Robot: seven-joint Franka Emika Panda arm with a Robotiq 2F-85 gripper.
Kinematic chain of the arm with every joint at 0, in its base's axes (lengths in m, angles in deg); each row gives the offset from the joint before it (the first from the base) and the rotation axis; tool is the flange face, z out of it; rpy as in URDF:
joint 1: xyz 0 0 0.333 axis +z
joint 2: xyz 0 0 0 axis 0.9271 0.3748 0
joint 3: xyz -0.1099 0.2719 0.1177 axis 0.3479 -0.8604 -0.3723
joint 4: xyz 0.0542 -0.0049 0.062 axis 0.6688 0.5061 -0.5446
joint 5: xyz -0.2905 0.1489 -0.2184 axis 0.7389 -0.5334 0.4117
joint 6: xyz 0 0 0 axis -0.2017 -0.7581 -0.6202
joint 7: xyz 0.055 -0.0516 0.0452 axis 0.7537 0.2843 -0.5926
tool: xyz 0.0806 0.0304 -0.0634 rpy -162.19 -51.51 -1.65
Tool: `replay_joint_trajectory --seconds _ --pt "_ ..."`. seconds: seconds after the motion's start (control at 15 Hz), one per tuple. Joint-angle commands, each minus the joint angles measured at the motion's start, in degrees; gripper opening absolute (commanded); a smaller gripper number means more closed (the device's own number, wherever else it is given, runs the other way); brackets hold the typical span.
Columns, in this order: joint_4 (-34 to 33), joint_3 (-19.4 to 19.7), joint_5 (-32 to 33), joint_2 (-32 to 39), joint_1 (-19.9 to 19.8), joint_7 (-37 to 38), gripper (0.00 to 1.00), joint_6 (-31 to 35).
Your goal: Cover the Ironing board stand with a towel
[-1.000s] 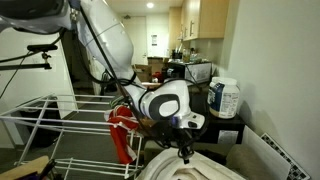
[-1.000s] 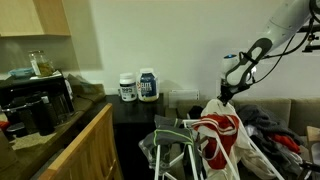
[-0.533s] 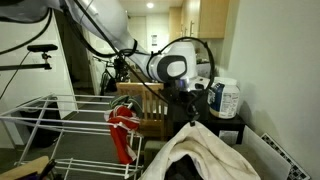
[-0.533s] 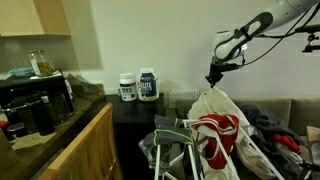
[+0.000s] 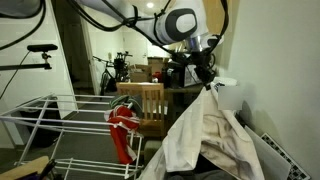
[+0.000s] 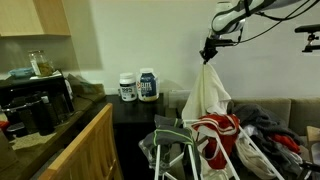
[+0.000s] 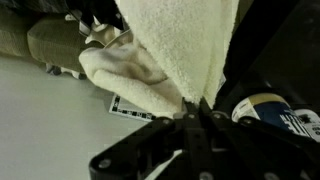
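Note:
My gripper is shut on the top of a cream towel and holds it high, so the towel hangs down in a long drape. It shows in both exterior views, with the gripper above the towel. In the wrist view the gripper pinches the towel between closed fingers. The white wire rack stand stands low at the left; in an exterior view the stand is below the towel. A red and white cloth lies on it.
A wooden chair stands by the rack. Jars sit on a dark side table. A wooden counter with a coffee machine is nearby. A sofa holds clothes.
My gripper has risen steadily, pulling the towel up from the pile until it hangs stretched out below it.

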Motion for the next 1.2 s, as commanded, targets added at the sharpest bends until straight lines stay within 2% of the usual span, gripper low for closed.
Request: replay_joint_trajectory --seconds 0.0,0.27,0.53,0.73,1.13 --pt "-6.75 -0.54 -2.3 -0.34 -2.06 -3.16 0.01 -3.58" --pt "-11.88 -0.56 -3.44 0.07 -3.42 -4.01 0.01 -6.71" --pt "-14.09 -1.33 -3.8 -0.61 -3.62 -6.87 0.01 -9.28" --pt "-13.23 -3.52 -4.29 -2.67 -2.76 -12.48 0.01 -11.43" --pt "-6.52 -10.11 -7.33 -9.83 -0.21 -21.87 0.01 -14.6"
